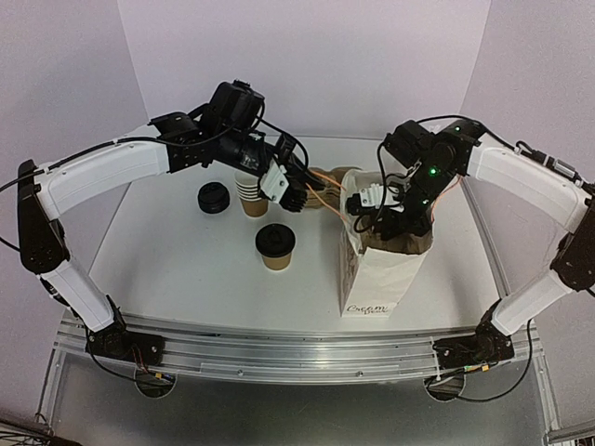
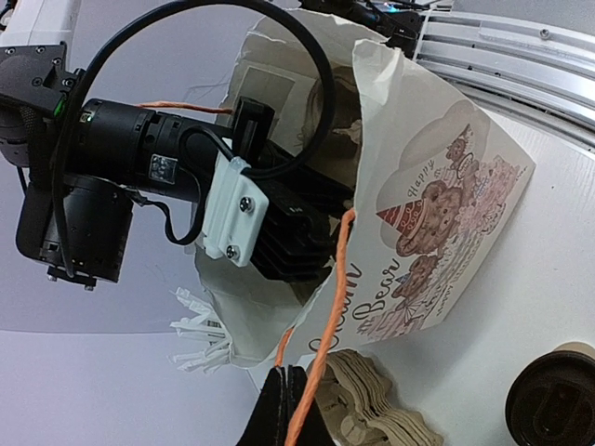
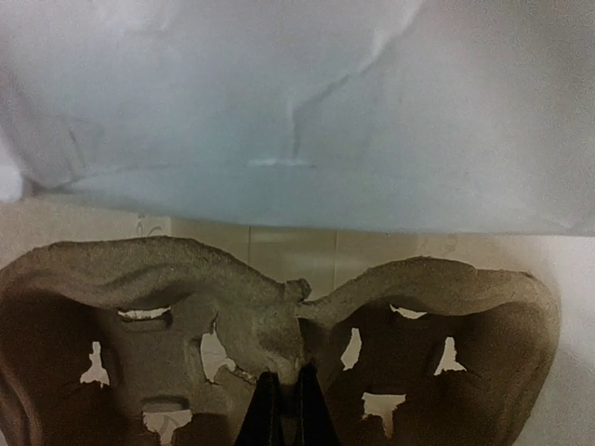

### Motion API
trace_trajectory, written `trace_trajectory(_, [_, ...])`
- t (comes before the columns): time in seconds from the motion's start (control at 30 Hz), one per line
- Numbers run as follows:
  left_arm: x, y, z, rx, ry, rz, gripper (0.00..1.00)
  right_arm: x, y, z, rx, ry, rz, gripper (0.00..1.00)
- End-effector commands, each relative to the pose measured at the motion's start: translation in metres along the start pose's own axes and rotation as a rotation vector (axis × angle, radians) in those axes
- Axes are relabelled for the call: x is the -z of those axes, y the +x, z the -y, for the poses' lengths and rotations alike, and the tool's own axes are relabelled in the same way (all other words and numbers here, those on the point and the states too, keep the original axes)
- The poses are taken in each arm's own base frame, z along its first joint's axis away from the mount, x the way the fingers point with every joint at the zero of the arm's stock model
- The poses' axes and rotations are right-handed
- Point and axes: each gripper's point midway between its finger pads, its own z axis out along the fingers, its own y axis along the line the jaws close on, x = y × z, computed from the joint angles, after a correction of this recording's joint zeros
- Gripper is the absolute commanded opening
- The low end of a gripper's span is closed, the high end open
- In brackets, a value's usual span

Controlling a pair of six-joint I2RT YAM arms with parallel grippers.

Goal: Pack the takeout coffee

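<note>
Takeout coffee (image 1: pixel 275 249) stood on the worktop (image 1: pixel 167 265), just left of the paper bag (image 1: pixel 376 279), with neither claw on it. Probably light, thin-walled and crushable, and the black lid (image 1: pixel 275 238) might pop. Best taken gently around the mid-wall and kept upright.

Left claw (image 2: pixel 284 395) was clenched on the bag's orange handle cord (image 2: pixel 333 307). Right claw (image 3: pixel 282 404) pinched the pulp cup carrier (image 3: pixel 186 279) inside the bag.

Bag print read "Happy" and "Cream Bear".

The black-lidded brown paper cup (image 2: pixel 558 401) is cut off by the left wrist view's corner. The left claw (image 2: pixel 284 373) is cut off by that view's bottom edge, where the orange cord handle (image 2: pixel 332 316) disappears. From above, the tall white paper bag (image 1: pixel 370 274) hides the right claw (image 3: pixel 283 383). The brown moulded pulp cup tray (image 3: pixel 251 307) runs off the bottom of the right wrist view.
</note>
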Motion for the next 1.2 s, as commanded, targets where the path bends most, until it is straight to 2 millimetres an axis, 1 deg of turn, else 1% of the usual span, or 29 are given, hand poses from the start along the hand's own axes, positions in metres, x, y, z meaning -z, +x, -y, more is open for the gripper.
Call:
trace_trajectory(0.0, [0.016,-0.007,-0.015,-0.046,-0.037,-0.01,0.0,-0.005,0.009,-0.008,-0.002,-0.014,-0.031,0.0])
trace_trajectory(0.13, [0.018,-0.009,-0.019,-0.053,-0.052,-0.01,0.0,-0.014,0.017,-0.01,-0.004,-0.029,-0.064,0.0])
trace_trajectory(0.37, [0.019,-0.014,-0.031,-0.098,-0.126,0.021,0.0,-0.03,0.014,0.002,-0.038,-0.02,-0.094,0.0])
trace_trajectory(0.47, [0.02,-0.014,-0.036,-0.119,-0.159,0.013,0.0,-0.035,0.018,0.001,-0.049,-0.024,-0.112,0.0])
trace_trajectory(0.67, [0.026,-0.011,-0.049,-0.145,-0.218,-0.017,0.0,-0.035,0.019,-0.003,-0.055,-0.012,-0.106,0.0])
trace_trajectory(0.73, [0.027,-0.011,-0.057,-0.171,-0.254,-0.024,0.0,-0.03,0.014,-0.004,-0.058,-0.004,-0.079,0.0])
trace_trajectory(0.83, [0.03,-0.009,-0.064,-0.176,-0.277,-0.044,0.0,-0.019,0.004,-0.003,-0.053,0.025,-0.015,0.0])
trace_trajectory(0.93, [0.032,-0.01,-0.067,-0.167,-0.288,-0.048,0.0,-0.017,0.007,-0.005,-0.036,0.04,-0.014,0.0])
trace_trajectory(1.03, [0.032,-0.011,-0.068,-0.162,-0.3,-0.039,0.0,-0.021,0.009,-0.007,-0.028,0.034,-0.009,0.0])
trace_trajectory(1.17, [0.031,-0.016,-0.072,-0.186,-0.321,-0.012,0.0,-0.037,0.018,-0.009,-0.039,0.005,-0.052,0.0])
